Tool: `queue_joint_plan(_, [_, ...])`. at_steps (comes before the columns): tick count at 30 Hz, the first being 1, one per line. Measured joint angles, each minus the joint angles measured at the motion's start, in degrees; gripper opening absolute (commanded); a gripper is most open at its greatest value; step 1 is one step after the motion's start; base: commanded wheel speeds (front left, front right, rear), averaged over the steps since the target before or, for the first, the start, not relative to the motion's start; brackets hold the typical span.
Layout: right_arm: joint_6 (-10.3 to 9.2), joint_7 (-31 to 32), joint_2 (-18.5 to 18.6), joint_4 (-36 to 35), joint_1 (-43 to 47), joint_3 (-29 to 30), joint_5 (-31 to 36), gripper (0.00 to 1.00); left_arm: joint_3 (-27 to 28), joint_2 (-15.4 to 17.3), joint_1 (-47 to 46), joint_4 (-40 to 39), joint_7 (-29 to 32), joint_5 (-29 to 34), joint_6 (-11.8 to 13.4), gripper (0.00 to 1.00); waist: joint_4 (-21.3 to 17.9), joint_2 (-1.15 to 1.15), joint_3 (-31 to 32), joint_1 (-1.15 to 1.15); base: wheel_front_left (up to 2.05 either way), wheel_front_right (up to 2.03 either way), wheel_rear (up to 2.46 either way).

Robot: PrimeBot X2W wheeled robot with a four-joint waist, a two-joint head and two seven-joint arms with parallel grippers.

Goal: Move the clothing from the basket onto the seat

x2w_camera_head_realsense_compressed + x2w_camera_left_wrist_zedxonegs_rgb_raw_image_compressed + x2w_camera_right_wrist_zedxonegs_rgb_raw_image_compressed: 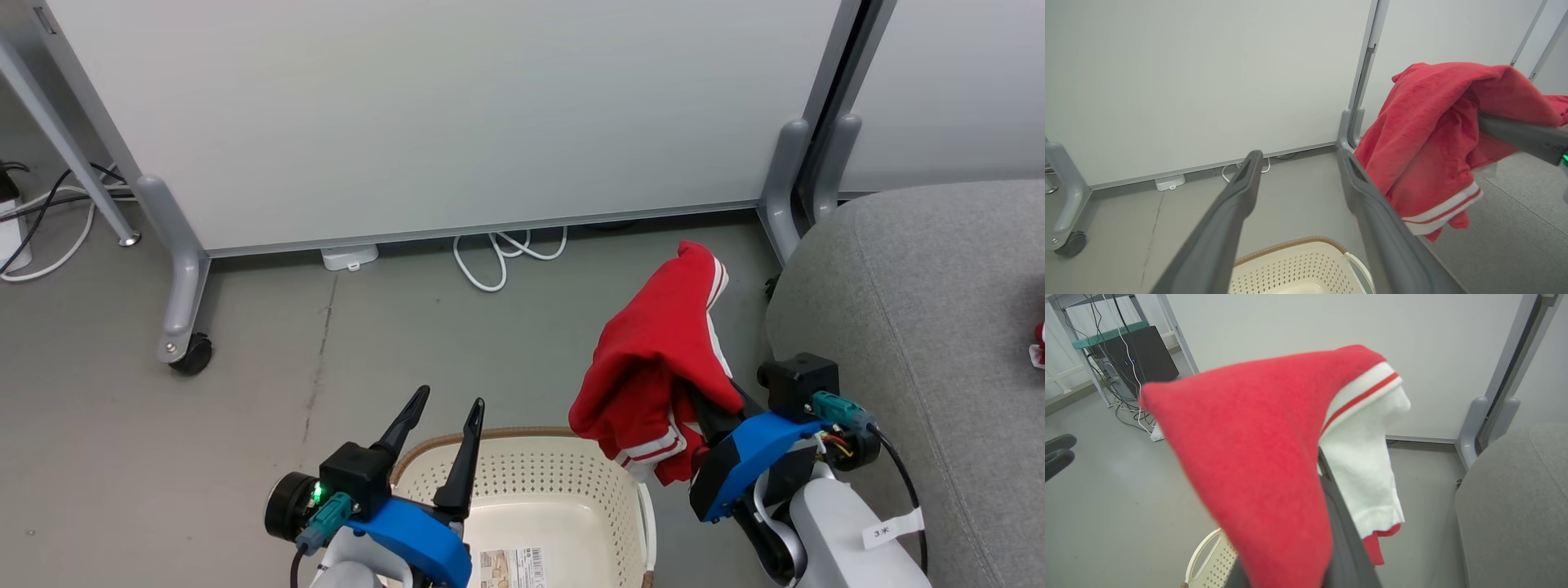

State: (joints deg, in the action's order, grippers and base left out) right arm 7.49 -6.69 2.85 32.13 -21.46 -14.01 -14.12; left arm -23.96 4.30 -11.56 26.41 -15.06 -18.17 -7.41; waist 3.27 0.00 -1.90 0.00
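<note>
A bright red garment with white stripes (pixel 653 359) hangs draped over my right gripper's fingers (pixel 712 412), which are shut on it and mostly hidden under the cloth. It hangs above the floor, between the basket and the seat. The right wrist view shows the same garment (pixel 1257 457) covering the dark fingers (pixel 1341 522). The cream perforated basket (pixel 531 482) with a brown rim stands at the bottom centre, its visible part empty. My left gripper (pixel 449 400) is open above the basket's far-left rim, holding nothing. The grey seat (pixel 922 327) fills the right side.
A white partition panel (pixel 441 114) on castor feet (pixel 189 355) stands behind, with white cables (pixel 498 253) on the floor below it. Part of something red and white shows on the seat at the right edge. A desk with a dark computer (pixel 1143 355) stands further off.
</note>
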Motion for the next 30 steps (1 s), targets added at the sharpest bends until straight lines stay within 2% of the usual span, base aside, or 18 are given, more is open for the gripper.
queue_joint_plan(12, [0.0,-0.05,-0.01,-0.43,-0.06,0.42,0.32,0.0,0.05,0.51,-0.42,-0.23,-0.01,-0.48,0.0,1.0,-4.79,0.0,-0.67,0.0,0.0,0.0,0.0])
queue_joint_plan(30, [-0.01,-1.05,0.01,-0.55,-0.1,1.38,-0.16,0.0,0.27,1.4,-1.51,-0.8,0.0,-0.4,-0.01,1.0,-19.01,0.0,-2.55,0.0,0.0,0.0,0.0])
